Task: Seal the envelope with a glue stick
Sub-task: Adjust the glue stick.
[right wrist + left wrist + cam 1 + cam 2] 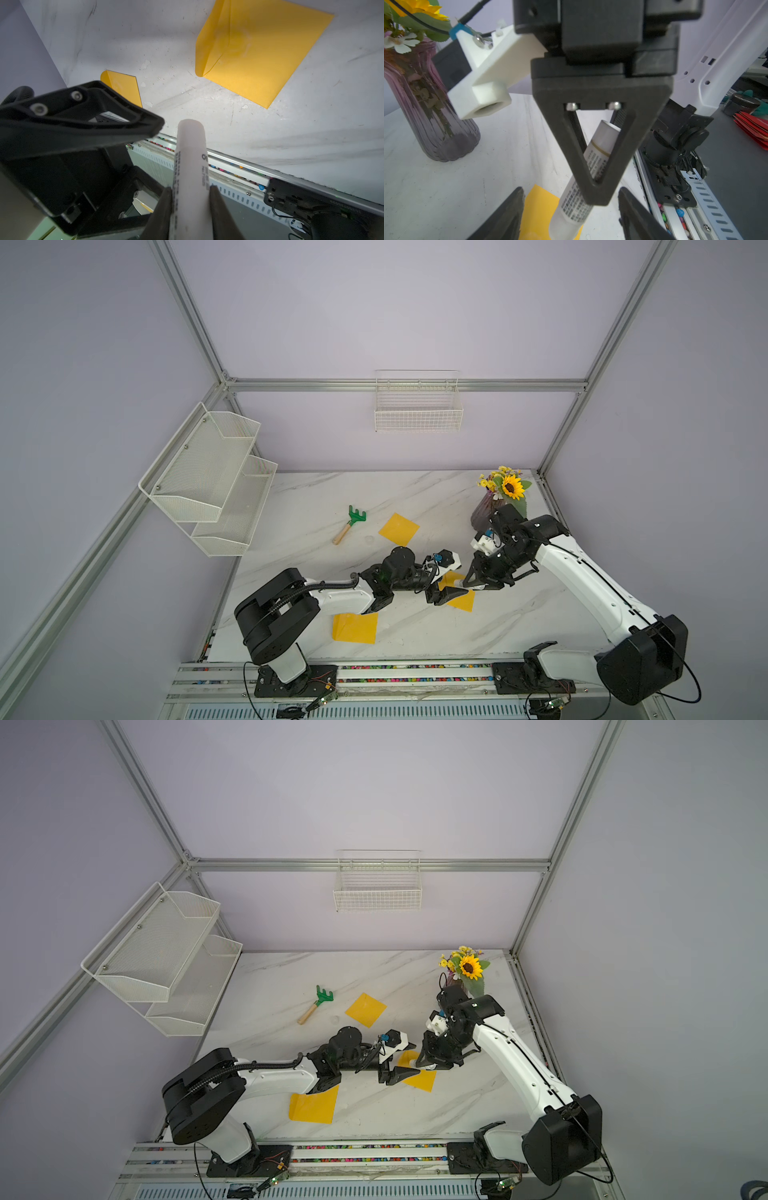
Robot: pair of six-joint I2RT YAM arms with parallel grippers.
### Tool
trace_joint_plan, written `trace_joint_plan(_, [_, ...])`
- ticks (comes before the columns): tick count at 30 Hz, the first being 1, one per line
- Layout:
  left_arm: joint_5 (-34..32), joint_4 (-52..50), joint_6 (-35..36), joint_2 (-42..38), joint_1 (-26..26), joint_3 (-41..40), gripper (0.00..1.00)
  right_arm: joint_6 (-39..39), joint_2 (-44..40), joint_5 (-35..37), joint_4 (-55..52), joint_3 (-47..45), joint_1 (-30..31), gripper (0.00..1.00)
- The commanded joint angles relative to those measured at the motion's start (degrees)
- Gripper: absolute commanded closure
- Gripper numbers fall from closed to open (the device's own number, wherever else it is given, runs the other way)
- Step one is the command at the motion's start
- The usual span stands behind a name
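The glue stick (577, 199) hangs partly over the middle envelope (463, 601), rake (351, 524) behind left, vase (482, 512) behind right.

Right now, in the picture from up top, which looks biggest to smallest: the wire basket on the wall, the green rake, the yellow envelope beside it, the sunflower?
In a top view:
1. wire basket
2. yellow envelope
3. green rake, about as long but much thinner
4. sunflower
The basket hangs higher, so maybe nearer.
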Motion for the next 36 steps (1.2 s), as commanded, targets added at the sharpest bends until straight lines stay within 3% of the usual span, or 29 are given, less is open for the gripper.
trace_joint_plan(1, [2.47,2.74,0.69,0.42,-0.19,2.89,0.31,0.44,-1.19,-2.62,2.01,-0.20,0.27,1.00])
trace_joint_plan(6, [0.33,-2.72,0.29,1.81,-0.38,6.64,0.34,1.26,-1.50,-3.95,4.16,-0.58,0.38,1.00])
trace_joint_plan(13, [-0.75,-9.29,-0.25,3.22,-0.36,10.51,0.61,1.34,-1.29,-2.57,6.23,-1.04,0.37,1.00])
trace_joint_plan(19, [-1.40,-13.70,-1.79,3.92,-0.35,13.04,0.77,1.66,-1.32,0.96,9.80,-0.53,0.38,1.00])
trace_joint_plan(36, [-8.57,-19.84,-8.65,7.37,-0.42,19.27,0.94,3.75,-5.36,10.93,25.07,-6.25,3.50,0.99])
